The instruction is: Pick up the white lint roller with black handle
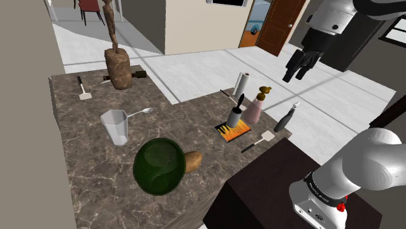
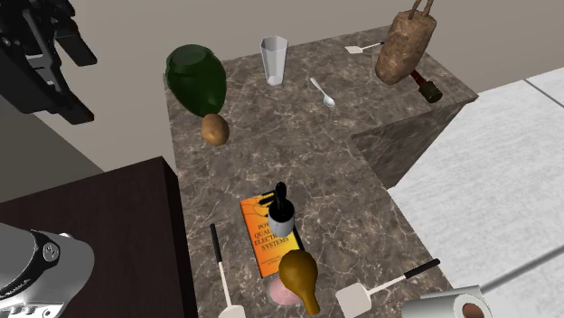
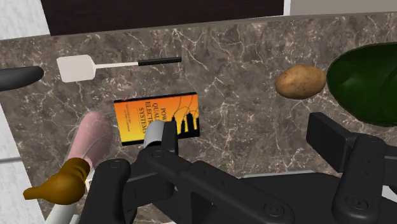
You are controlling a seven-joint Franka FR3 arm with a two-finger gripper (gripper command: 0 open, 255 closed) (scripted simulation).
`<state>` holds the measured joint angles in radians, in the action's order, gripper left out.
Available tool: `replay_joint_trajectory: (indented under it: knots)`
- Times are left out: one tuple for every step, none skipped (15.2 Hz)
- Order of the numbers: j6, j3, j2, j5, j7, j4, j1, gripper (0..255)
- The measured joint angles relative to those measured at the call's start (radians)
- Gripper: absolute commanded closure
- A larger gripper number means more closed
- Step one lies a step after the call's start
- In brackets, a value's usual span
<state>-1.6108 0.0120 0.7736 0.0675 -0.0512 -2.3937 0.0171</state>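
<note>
so the all-black two-finger gripper (image 1: 296, 74) hangs high up in the air, well apart from everything on the dark brown marble counter (image 1: 84, 169). the jaws stand apart with nothing between them, and the wrist view shows the same: wide gap, nothing clasped.

the white lint roller (image 1: 242, 83) stands upright on the orange book in the shoulder view, with its black handle sticking up. it's just beside a pink bottle with a brown pump top (image 1: 255, 107). in the second exterior view the roller (image 2: 445, 305) is on the book near the middle, near that same bottle.

the wrist view looks down on an orange paperback book (image 3: 156, 118) lying flat, with the lint roller with its black handle (image 1: 235, 117) standing on it. a white spatula with a black handle (image 1: 263, 136) lies between the book and the dark stand.

further along the counter there's a brown potato (image 1: 193, 161) touching a dark green round glass vase (image 1: 159, 166) that's lying on its side. then comes a clear faceted cup (image 1: 116, 125), a small silver spoon (image 1: 140, 112) near it, and a tall brown carved figure (image 1: 118, 68) at the far end.
</note>
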Motion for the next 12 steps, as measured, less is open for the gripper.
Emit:
replay_joint_trajectory:
  knots:
    - [0.0,0.0,0.0,0.0,0.0,0.0,0.0,0]
    - [-0.009,0.006,-0.018,-0.002,0.009,0.001,0.0,0]
    - [-0.02,0.014,-0.05,-0.005,0.024,0.01,0.001,0]
    - [-0.037,0.024,-0.084,-0.008,0.04,0.011,0.001,0]
    - [-0.049,0.036,-0.127,-0.011,0.059,0.025,0.001,0]
    - [-0.058,0.045,-0.167,-0.013,0.077,0.04,0.003,0]
    - [-0.071,0.059,-0.205,-0.018,0.1,0.047,0.001,0]
    - [-0.085,0.066,-0.254,-0.017,0.116,0.065,0.005,0]
    - [-0.1,0.078,-0.295,-0.02,0.138,0.073,0.004,0]
    - [-0.111,0.083,-0.339,-0.017,0.152,0.088,0.007,0]
    - [-0.115,0.09,-0.379,-0.017,0.169,0.106,0.009,0]
    - [-0.134,0.102,-0.425,-0.018,0.193,0.116,0.007,0]
